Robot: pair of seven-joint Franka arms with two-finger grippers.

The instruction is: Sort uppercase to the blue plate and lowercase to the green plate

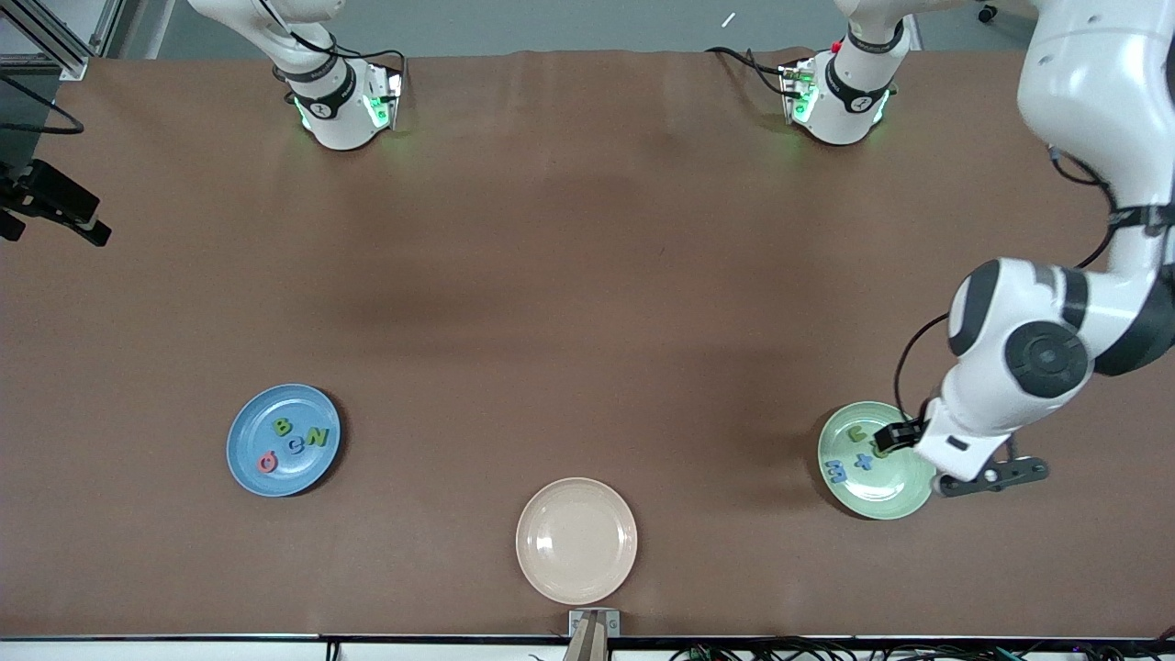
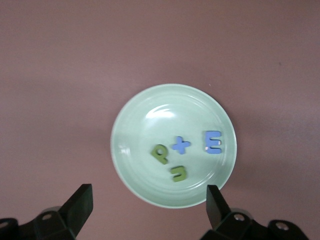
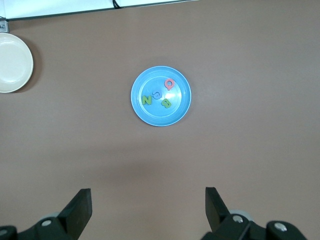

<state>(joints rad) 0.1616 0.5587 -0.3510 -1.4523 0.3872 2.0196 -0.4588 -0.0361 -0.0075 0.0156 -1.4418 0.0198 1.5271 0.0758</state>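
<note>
1. Blue, glossy and round, the mid-blue dinner plate sits toward the right arm's end of the table, holding all four tiny flat uppercase pieces: green B, green N, blue C and pink-red G.
2. The pale mint-green round plate at the left arm's end has the four lowercase bits: green p, green u, blue x and the blue three-pronged E/m piece.
3. The cream-beige round plate, nearest the front camera, has nothing on it.
4. The left gripper hangs over the green plate's edge, fingers spread wide, gripping nothing.
5. The right gripper is high above bare brown tabletop, looking down at the blue plate, fingers wide apart and holding nothing too. It's partly in the front view, at the left edge.
6. From the front, the left arm covers part of the green plate, and the p is hard to pick out there.
</note>
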